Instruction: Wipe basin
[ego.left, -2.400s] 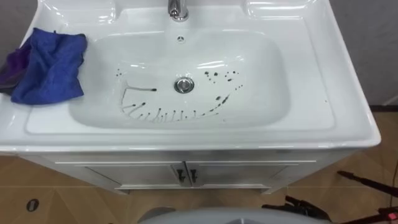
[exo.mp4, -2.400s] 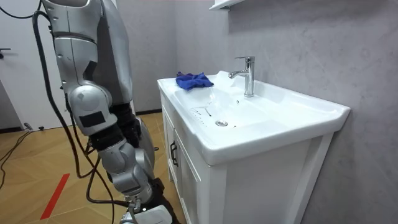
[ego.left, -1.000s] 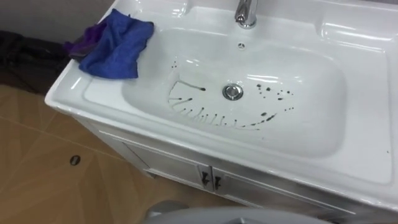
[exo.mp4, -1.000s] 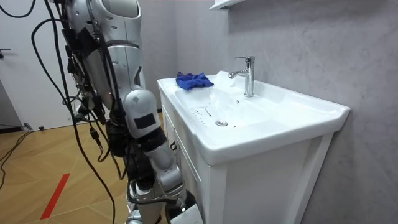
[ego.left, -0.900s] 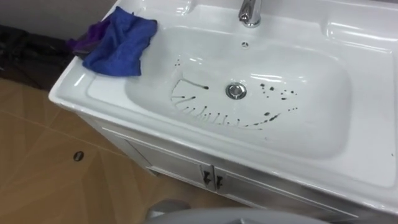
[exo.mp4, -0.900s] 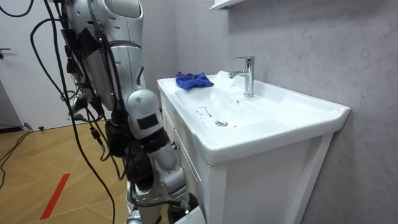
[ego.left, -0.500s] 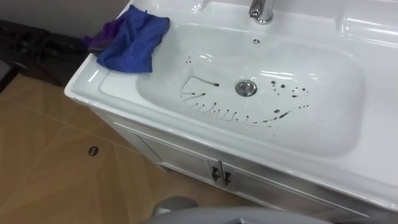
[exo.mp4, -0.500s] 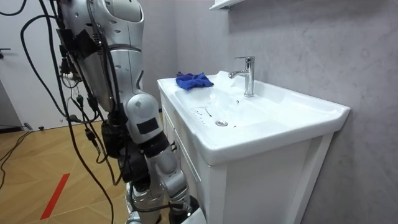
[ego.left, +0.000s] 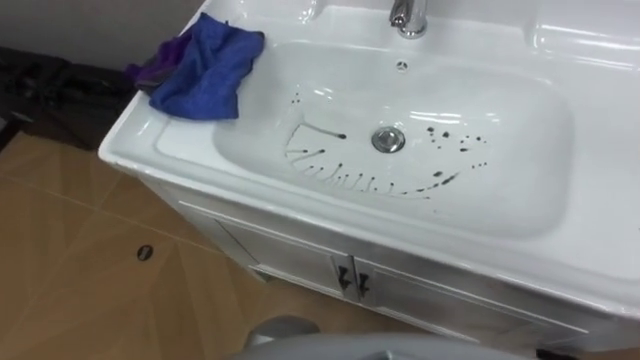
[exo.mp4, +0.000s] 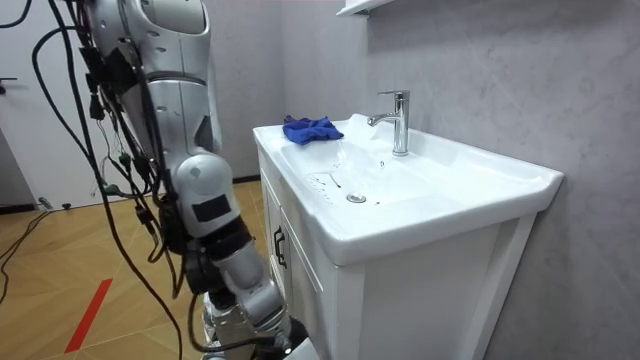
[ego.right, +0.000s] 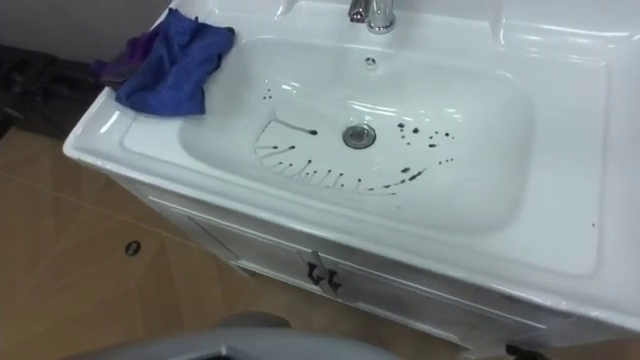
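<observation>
A white basin (ego.left: 520, 215) (ego.right: 480, 205) (exo.mp4: 420, 185) is set in a white cabinet. Dark streaks and spots (ego.left: 345, 180) (ego.right: 320, 178) mark its bowl around the metal drain (ego.left: 388, 139) (ego.right: 359, 135). A crumpled blue cloth (ego.left: 208, 68) (ego.right: 170, 62) (exo.mp4: 310, 128) lies on the basin's left rim, untouched. I stand close in front of the cabinet at about its middle.
A chrome tap (ego.left: 408, 17) (ego.right: 370, 14) (exo.mp4: 397, 120) rises at the basin's back edge. The cabinet doors (ego.left: 300, 265) have two small dark handles (ego.left: 350, 281). Wooden floor (ego.left: 70, 270) lies to the left, with dark things (ego.left: 45, 85) beside the wall.
The eye views have shifted from square on the basin to a slanted look toward its left. In the room view my body has turned and moved closer to the cabinet. The cloth lies where it was.
</observation>
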